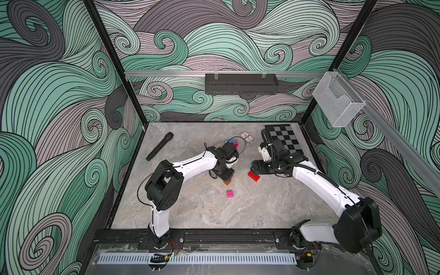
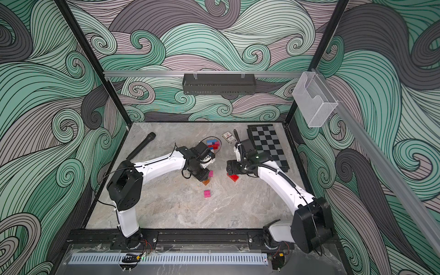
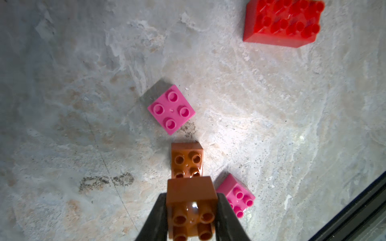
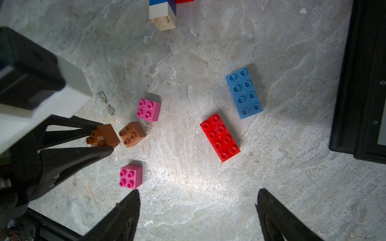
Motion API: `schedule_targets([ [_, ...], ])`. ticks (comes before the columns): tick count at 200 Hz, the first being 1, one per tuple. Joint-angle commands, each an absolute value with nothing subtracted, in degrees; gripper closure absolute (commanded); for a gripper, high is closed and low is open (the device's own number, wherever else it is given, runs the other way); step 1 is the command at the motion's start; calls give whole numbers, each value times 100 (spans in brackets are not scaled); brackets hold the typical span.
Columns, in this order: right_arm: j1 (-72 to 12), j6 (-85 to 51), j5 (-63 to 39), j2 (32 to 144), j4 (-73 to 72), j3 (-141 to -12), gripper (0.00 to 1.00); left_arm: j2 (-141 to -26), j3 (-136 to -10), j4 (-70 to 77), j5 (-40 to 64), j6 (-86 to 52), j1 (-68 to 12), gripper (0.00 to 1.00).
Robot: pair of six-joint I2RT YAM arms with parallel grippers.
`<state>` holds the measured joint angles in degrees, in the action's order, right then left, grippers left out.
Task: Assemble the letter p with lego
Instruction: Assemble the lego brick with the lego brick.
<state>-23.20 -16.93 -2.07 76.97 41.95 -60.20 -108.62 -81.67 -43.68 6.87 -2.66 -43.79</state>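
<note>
My left gripper (image 3: 191, 197) is shut on a square orange lego brick (image 3: 192, 206), whose studs face back toward the wrist. It hovers close beside a second orange brick (image 3: 186, 160) that lies on the table. Two square pink bricks (image 4: 148, 109) (image 4: 131, 177) flank them. A red oblong brick (image 4: 219, 137) and a blue oblong brick (image 4: 244, 92) lie further right. My right gripper (image 4: 198, 194) hangs open over bare table near the red brick (image 1: 254, 176), holding nothing. A joined stack of white, blue, pink and red bricks (image 2: 213, 143) lies behind the left wrist.
A black microphone (image 1: 159, 146) lies at the back left. A folded chessboard (image 1: 284, 140) and a boxed card deck (image 1: 247, 137) sit at the back right. A black tray (image 1: 241, 83) and a clear holder (image 1: 338, 104) hang on the walls.
</note>
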Motion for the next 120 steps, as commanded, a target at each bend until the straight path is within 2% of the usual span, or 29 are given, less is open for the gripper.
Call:
schedule_targets([
  [1, -2286, -1749, -270, 7641, 4254, -5961, 13, -11066, -8443, -4426, 769, -220, -4443, 74],
  [120, -2268, -1723, -303, 7770, 4208, -5930, 13, -11505, -8798, -4794, 638, -290, -4496, 75],
])
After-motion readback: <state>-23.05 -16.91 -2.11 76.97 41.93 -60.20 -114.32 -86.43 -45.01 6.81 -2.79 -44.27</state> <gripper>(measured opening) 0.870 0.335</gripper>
